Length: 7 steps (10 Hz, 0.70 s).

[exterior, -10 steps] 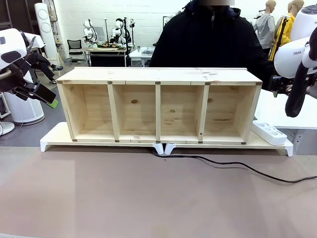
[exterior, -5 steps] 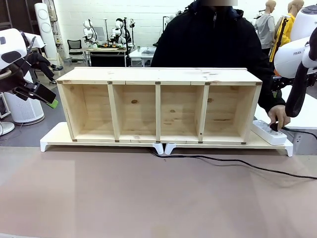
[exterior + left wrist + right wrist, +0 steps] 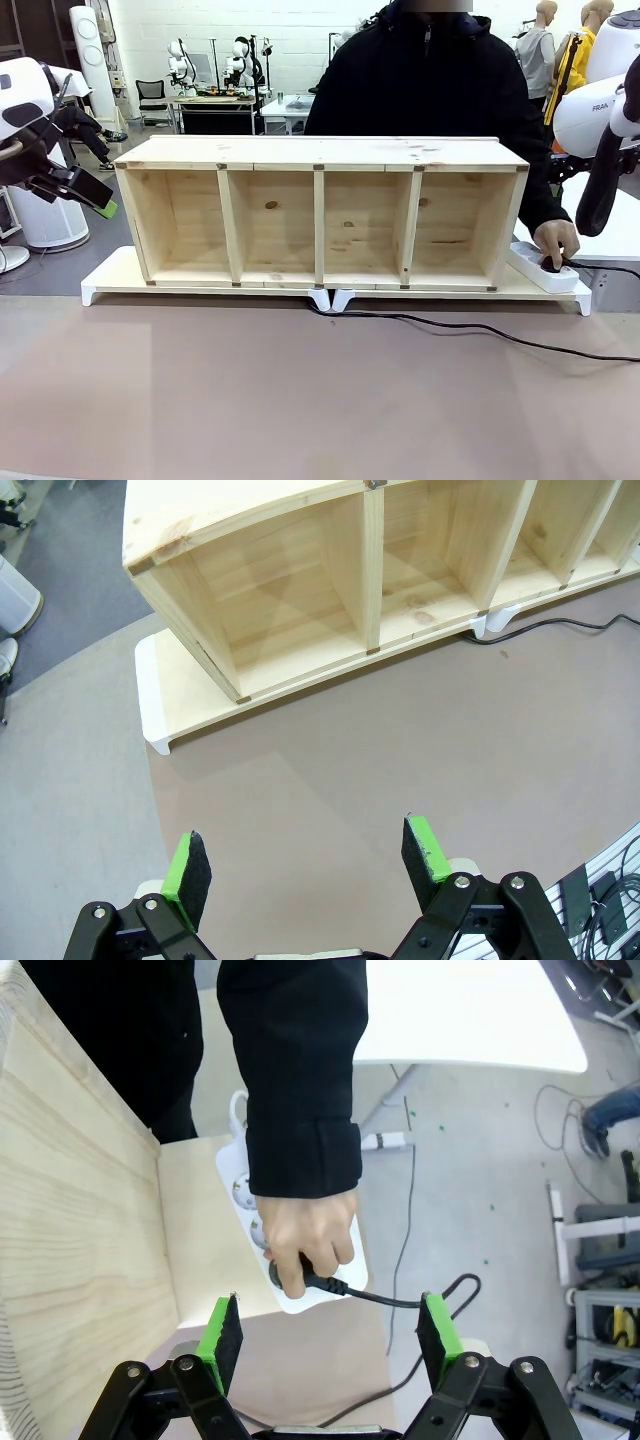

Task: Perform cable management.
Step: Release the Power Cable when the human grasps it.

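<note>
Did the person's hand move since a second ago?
Yes. The person's hand came down onto the white power strip beside the wooden shelf.

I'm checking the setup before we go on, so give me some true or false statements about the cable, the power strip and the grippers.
1. The person's hand presses the cable's plug at the white power strip. True.
2. The cable lies inside a compartment of the wooden shelf. False: it runs across the table in front.
3. The right gripper grips the cable. False: open, holding nothing.
4. The left gripper is open. True.
</note>
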Each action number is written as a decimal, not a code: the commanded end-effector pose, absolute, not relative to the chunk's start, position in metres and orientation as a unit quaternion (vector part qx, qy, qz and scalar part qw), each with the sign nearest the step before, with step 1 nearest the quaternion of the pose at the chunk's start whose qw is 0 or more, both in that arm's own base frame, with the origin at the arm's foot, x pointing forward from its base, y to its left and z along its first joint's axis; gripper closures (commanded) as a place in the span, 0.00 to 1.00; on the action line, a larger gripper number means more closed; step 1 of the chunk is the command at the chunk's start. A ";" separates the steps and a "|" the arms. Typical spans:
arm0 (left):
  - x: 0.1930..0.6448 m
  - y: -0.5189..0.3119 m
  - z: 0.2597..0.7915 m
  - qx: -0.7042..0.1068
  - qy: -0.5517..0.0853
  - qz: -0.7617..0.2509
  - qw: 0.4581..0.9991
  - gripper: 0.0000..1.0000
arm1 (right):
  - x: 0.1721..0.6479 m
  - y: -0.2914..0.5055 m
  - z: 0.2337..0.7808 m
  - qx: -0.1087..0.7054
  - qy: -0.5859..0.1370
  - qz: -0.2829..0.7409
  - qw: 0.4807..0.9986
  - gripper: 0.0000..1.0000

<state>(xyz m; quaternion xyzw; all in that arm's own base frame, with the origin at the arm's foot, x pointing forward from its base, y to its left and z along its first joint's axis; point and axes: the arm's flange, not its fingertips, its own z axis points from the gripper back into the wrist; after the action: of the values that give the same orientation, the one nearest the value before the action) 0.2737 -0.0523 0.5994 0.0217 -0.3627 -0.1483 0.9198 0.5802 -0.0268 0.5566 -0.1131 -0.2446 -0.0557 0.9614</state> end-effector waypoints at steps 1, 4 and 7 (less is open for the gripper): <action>0.274 -0.051 0.600 0.025 -0.364 -0.148 0.919 0.00 | 0.580 -0.026 0.556 -0.113 -0.244 -0.055 0.962 0.09; 0.274 -0.051 0.600 0.025 -0.364 -0.148 0.919 0.00 | 0.580 -0.026 0.556 -0.113 -0.244 -0.055 0.962 0.09; 0.274 -0.051 0.600 0.025 -0.364 -0.148 0.919 0.00 | 0.580 -0.026 0.556 -0.113 -0.244 -0.055 0.962 0.09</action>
<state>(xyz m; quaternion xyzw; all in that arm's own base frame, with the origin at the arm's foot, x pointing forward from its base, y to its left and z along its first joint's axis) 0.2737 -0.0523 0.5994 0.0217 -0.3627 -0.1483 0.9198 0.5802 -0.0268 0.5566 -0.1131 -0.2446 -0.0557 0.9614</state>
